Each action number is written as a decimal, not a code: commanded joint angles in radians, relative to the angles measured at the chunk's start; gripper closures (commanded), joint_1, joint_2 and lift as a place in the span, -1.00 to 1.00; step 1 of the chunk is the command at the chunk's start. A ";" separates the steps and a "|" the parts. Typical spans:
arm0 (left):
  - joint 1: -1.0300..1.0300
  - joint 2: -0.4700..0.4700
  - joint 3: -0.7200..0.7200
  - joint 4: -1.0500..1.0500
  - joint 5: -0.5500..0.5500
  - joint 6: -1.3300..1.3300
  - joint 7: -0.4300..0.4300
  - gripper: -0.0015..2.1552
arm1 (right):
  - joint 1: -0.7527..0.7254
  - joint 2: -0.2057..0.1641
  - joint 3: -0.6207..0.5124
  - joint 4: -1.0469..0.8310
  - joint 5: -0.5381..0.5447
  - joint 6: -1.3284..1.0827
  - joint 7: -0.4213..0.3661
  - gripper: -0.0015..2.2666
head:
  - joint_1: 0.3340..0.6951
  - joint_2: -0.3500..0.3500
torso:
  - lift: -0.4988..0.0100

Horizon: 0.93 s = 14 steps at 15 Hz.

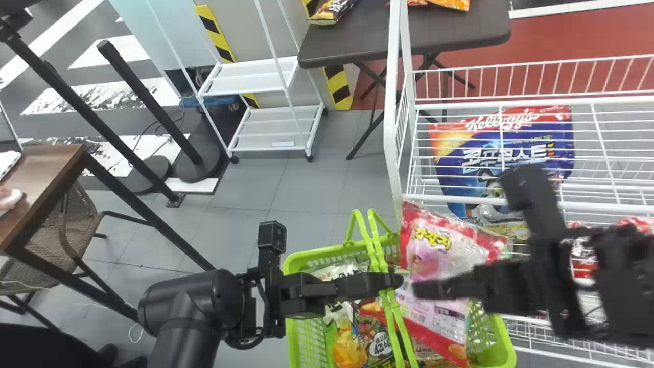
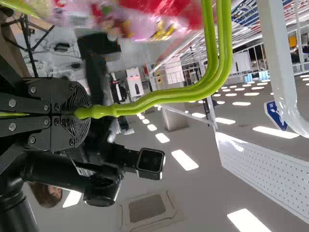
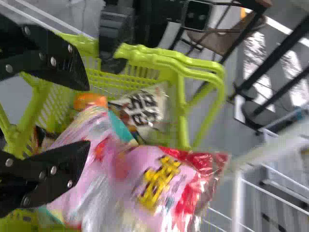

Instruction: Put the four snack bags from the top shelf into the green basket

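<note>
Head view: white wire rack [image 1: 391,117] on the robot's right, green basket [image 1: 310,342] in front of it and just beside it. Big blue bag [image 1: 490,153] sits behind the rack's wires; can't say for sure which level, so not counting it either way.

Pink-and-red bag [image 1: 439,250]: lower part in the basket, upper end sticking out past the rim toward the rack. Call it placed but not settled.

Already in the basket: white bag with black lettering [image 3: 145,108], a dark green one [image 1: 378,340], an orange-yellow one [image 1: 350,350]. They overlap, so the count is shaky. My read: three in, pink would be number four, job near done.

Right gripper [image 3: 89,116]: fingers spread over the pink bag, nothing clamped. Left gripper [image 2: 77,114]: clenched on the basket handles [image 2: 169,95].

Left to do, my guess: tuck the pink bag's top end inside the rim, back the right arm off. Risk: bag snags the rack or tips out if the basket moves first.
</note>
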 commanded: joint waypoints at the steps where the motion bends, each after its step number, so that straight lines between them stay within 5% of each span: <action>1: 0.001 0.003 0.001 0.002 0.001 0.000 -0.011 0.99 | 0.012 -0.003 -0.104 -0.141 0.068 0.002 0.006 -0.96 | 1.00 0.99 | 0.96; 3: 0.001 0.003 0.000 0.000 0.001 0.003 -0.011 0.99 | 0.043 -0.026 -0.233 -0.239 0.103 0.002 0.057 -0.96 | 1.00 0.79 | 0.96; 6: 0.001 0.006 0.000 0.000 0.014 0.006 -0.011 0.99 | 0.175 -0.031 -0.322 -0.287 0.324 0.002 0.160 -0.96 | 1.00 0.34 | 0.96; 8: 0.002 0.007 0.000 0.000 0.017 0.012 -0.011 0.99 | 0.304 -0.031 -0.319 -0.229 0.471 -0.408 0.180 -0.96 | 1.00 0.14 | 0.96; 10: 0.002 0.009 -0.003 0.000 0.017 0.015 -0.011 0.99 | 0.383 -0.031 -0.330 -0.137 0.496 -0.764 0.186 -0.96 | 1.00 -0.14 | 0.96; 14: 0.015 0.016 0.001 0.002 0.017 0.018 -0.011 0.99 | 0.518 -0.025 -0.356 -0.022 0.522 -1.384 0.201 -0.95 | 1.00 -0.37 | 0.96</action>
